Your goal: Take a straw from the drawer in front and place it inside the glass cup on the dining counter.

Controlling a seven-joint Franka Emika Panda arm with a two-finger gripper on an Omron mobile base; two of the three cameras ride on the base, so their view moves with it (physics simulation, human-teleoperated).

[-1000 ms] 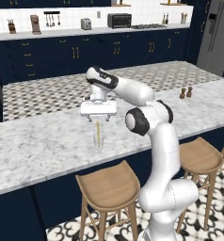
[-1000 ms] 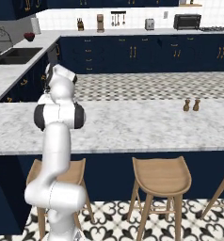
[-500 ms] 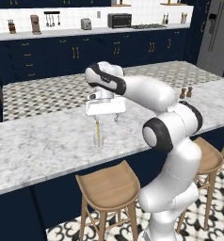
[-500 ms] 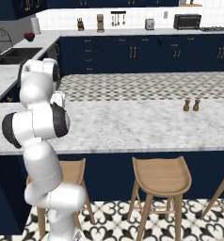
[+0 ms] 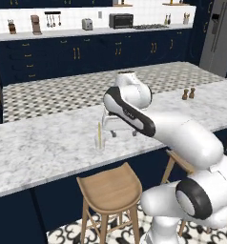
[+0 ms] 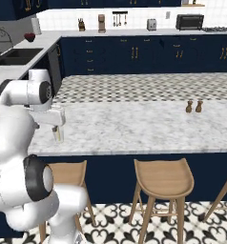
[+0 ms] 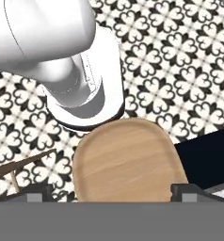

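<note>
While my arm arches over its near edge, the dining counter (image 5: pixel 48 147) stretches wide across the scene, a white-and-grey marble slab on a navy base. Beyond it lies patterned floor, then the far wall of navy cabinets under a marble worktop carrying a toaster oven (image 5: pixel 120 20). Three wooden stools are tucked under the counter's near side: one stool (image 5: pixel 109 188) sits just below the cup, the others further right. My claw (image 5: pixel 121 128) hangs over a stool past the counter's near edge, just right of the cup, its jaws spread wide with nothing between them. In the hand view the dark fingertips (image 7: pixel 36 192) sit far apart at the bottom, and between them I'm looking straight down at a round wooden seat and black-and-white tiled floor. The glass cup (image 5: pixel 99 142) stands upright on the marble near the front edge. The straw (image 5: pixel 99 134) is inside it, pale yellow, standing nearly upright with its top poking above the rim; from the right base camera cup and straw (image 6: pixel 58 133) are partly hidden behind my hand, so I can't judge the lean. Far right on the counter stand two small brown shakers (image 5: pixel 188 94), well apart from the cup.
</note>
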